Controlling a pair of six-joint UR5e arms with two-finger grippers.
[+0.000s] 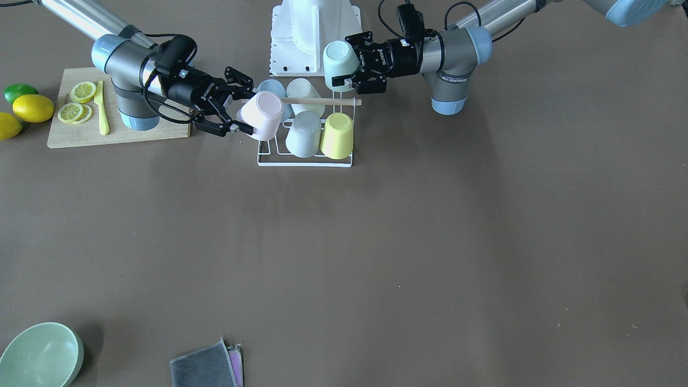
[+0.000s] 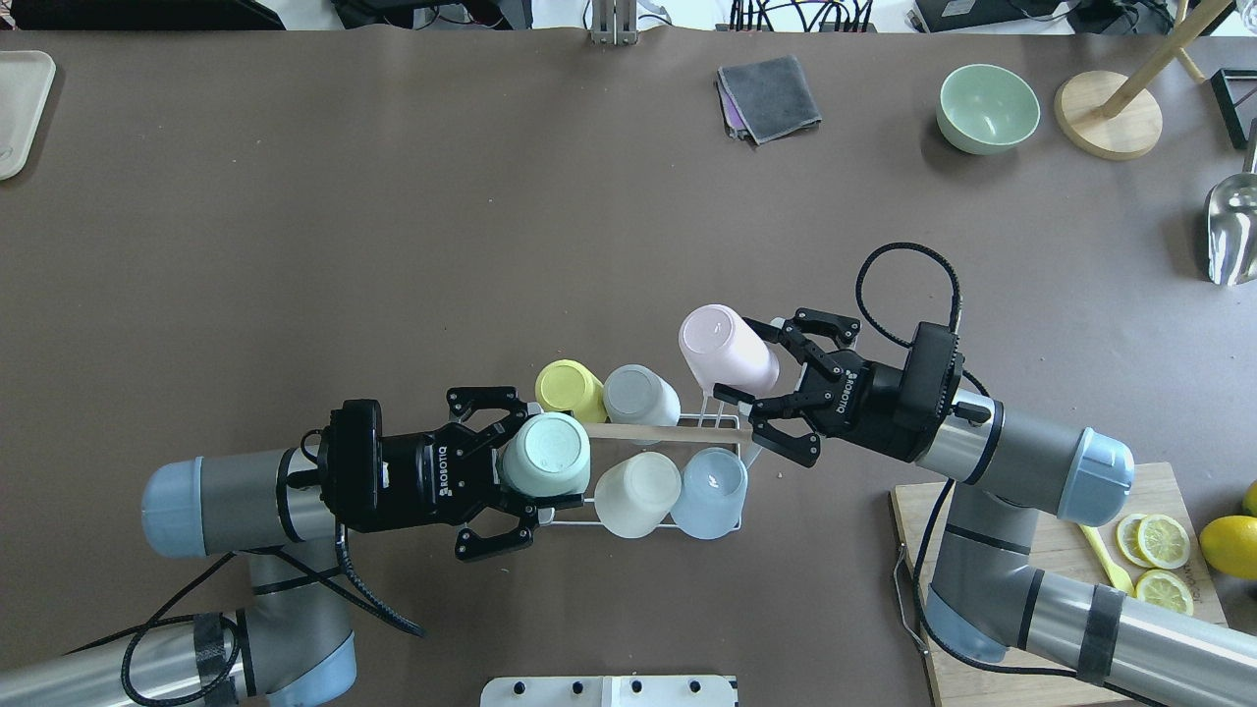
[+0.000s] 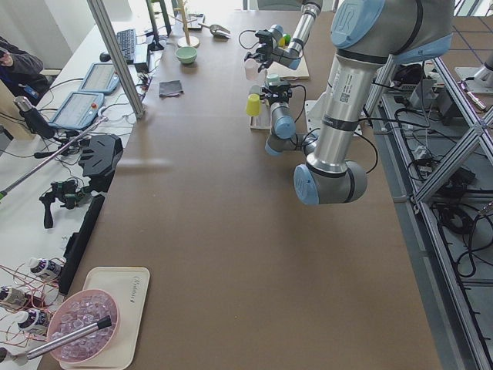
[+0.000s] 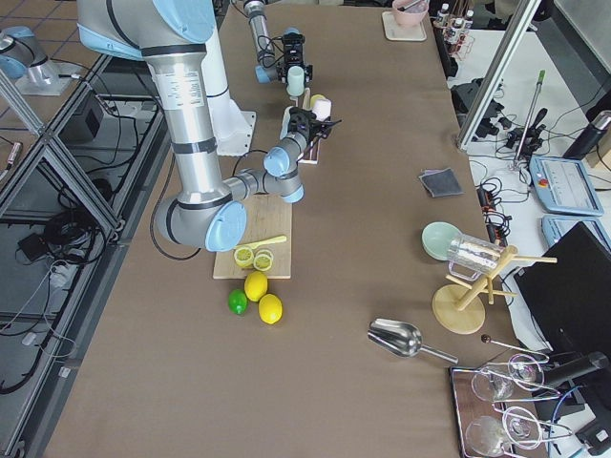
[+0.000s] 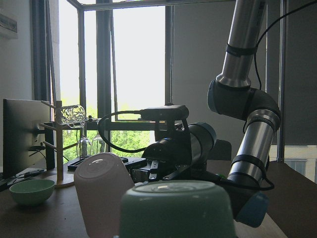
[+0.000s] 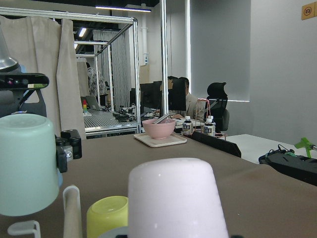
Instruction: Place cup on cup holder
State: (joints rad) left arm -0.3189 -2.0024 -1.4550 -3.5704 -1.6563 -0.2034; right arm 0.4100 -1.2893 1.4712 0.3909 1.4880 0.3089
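The cup holder (image 2: 722,424) is a white wire rack with a wooden rod (image 2: 638,430) across its top. It stands at mid-table near the robot and also shows in the front view (image 1: 303,164). Several upturned cups sit on it, among them a yellow cup (image 2: 568,388) and a light blue cup (image 2: 709,479). My left gripper (image 2: 540,454) is shut on an upturned mint green cup (image 2: 545,457) over the rack's near left corner. My right gripper (image 2: 737,356) is shut on a tilted pink cup (image 2: 727,349) at the rack's far right corner. Both cups show in the front view: mint (image 1: 339,63), pink (image 1: 262,114).
A wooden cutting board (image 2: 908,511) with lemon slices (image 2: 1162,540) and a yellow knife lies under my right arm, with a lemon (image 2: 1228,546) beside it. A green bowl (image 2: 987,108), a grey cloth (image 2: 769,96), a wooden stand (image 2: 1108,128) and a metal scoop (image 2: 1230,231) lie at the far side.
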